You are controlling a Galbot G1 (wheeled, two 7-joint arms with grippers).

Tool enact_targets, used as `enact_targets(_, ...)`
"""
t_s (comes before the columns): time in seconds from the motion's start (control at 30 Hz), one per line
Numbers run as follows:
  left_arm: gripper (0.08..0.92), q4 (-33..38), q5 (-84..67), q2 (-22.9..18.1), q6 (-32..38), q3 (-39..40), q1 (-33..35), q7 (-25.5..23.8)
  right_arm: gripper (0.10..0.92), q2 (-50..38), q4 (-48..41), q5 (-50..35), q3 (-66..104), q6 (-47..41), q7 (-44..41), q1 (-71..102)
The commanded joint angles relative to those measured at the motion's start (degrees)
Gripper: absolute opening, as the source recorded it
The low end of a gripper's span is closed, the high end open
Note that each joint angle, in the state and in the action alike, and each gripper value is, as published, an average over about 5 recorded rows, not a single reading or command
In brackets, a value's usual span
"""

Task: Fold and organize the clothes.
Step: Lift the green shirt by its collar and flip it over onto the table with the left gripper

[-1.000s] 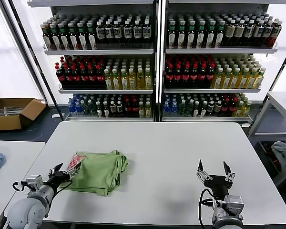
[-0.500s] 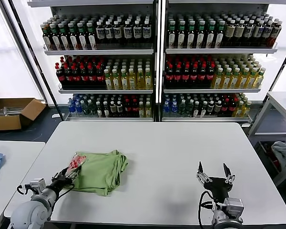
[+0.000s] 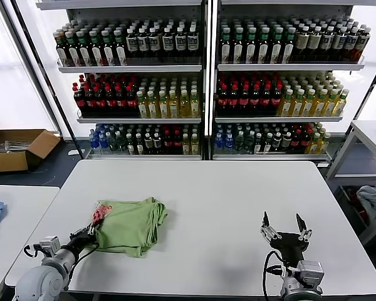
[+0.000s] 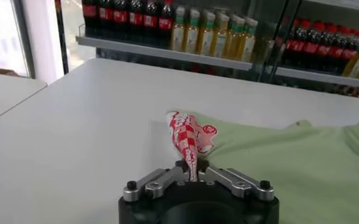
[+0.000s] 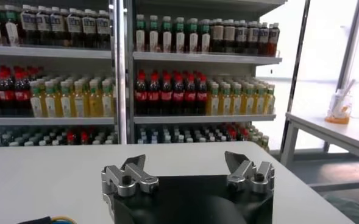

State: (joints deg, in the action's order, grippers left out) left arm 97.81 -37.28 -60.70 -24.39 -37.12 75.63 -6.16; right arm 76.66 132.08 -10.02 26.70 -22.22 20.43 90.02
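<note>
One shirt (image 3: 129, 225) lies partly folded on the left of the tabletop (image 3: 225, 207) in the head view, its red-and-white print at the edge nearest my left hand (image 3: 88, 237); that hand sits low at the tabletop's near-left corner, touching that printed edge; my right hand (image 3: 286, 233) waits near the front right, well apart from the shirt, its fingers spread wide.

From the left wrist, my left hand (image 4: 191, 171) has its fingers pressed together on a pinched ridge of the printed fabric, which stands up between them while the green body of the shirt (image 4: 289, 164) spreads flat beyond; I judge this as the grasp for moving the shirt away to the left, the grip just made and the cloth not yet lifted.

From the right wrist, my right hand (image 5: 187, 173) holds nothing, its fingers apart above bare tabletop (image 5: 45, 176); shelves of bottles (image 5: 167, 85) stand behind.

Next, I think, I must pull the whole shirt by the pinched edge to the left, toward the side table; the thin pinch could slip.
</note>
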Motion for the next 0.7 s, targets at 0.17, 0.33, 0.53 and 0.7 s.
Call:
enact_targets(0.17,0.111,-0.8,-6.2,9.9,0.0,-16.2,-0.9,0.8,0.823,-1.3,-0.1,-0.8,-0.1,-0.2,0.1,-0.8)
enact_targets(0.33,0.111,-6.9,-8.3,20.4,0.1,-22.8,-3.5,1.0,0.823,-1.5,-1.2,-1.7,-0.5,0.0,0.1,-1.8)
enact_targets(0.53,0.111,0.2,-6.5,22.8,-0.5,-23.0,-2.9,0.3,0.823,-1.5,-2.2,-2.5,-0.7,0.3,0.1,-2.3)
enact_targets(0.7,0.111,13.9,-3.9,14.7,-1.1,-13.4,1.2,0.2,0.823,-1.6,-2.3,-2.6,0.2,0.8,0.3,-1.3)
